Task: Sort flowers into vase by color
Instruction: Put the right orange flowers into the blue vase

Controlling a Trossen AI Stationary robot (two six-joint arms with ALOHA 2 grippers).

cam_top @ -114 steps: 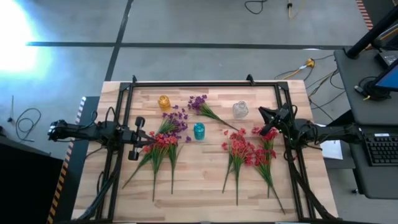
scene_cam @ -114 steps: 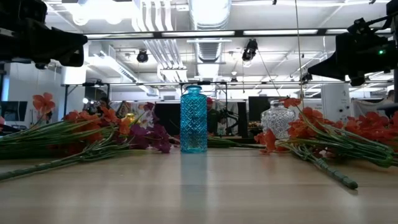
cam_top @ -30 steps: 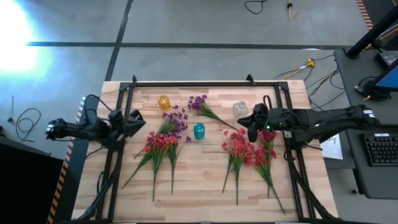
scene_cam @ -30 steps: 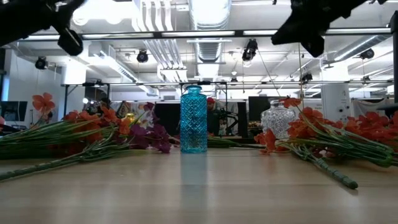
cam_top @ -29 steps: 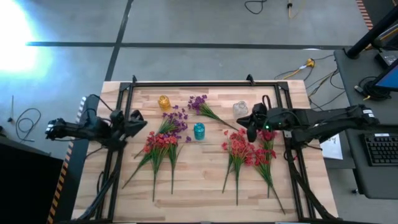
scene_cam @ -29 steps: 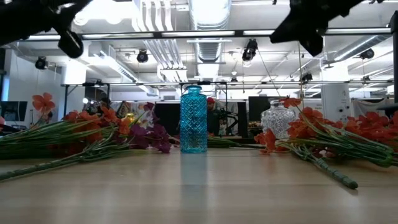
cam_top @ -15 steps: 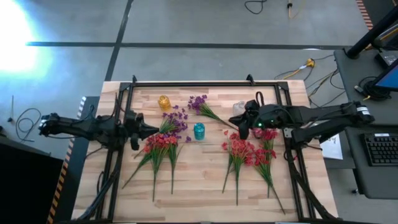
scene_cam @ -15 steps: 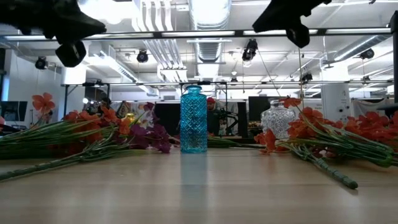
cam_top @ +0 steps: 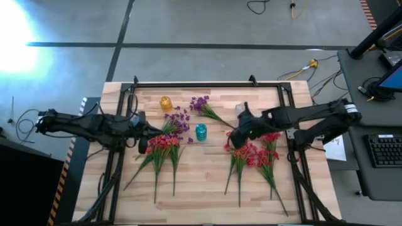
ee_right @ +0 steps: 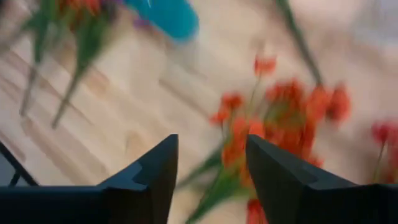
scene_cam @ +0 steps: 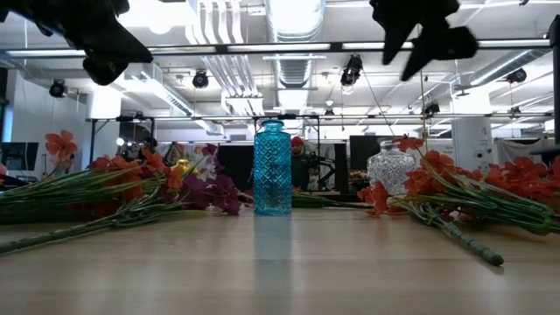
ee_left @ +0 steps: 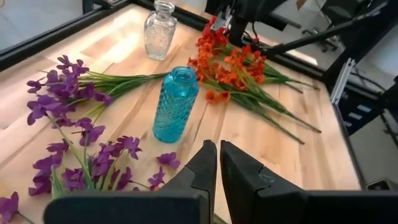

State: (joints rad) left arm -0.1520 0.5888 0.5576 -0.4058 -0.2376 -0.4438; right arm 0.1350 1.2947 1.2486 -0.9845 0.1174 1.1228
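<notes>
The right gripper [cam_top: 233, 139] hangs with its fingers [ee_right: 152, 180] apart and empty above the blossom end of the red flowers [cam_top: 242, 152] lying on the right half of the table [cam_top: 207, 188], so the step in hand appears to be the reach for a first red sprig. The left gripper [cam_top: 146, 134], fingers [ee_left: 202, 163] pressed together and holding nothing, hovers near the purple flowers [cam_top: 178, 121] and a second red bunch [cam_top: 162, 144] beside the blue vase [cam_top: 201, 132]. No flower stands yet in the blue, clear [cam_top: 243, 110] or yellow vase [cam_top: 166, 103]; the next move calls for lowering onto one thin stem and closing on it alone.
</notes>
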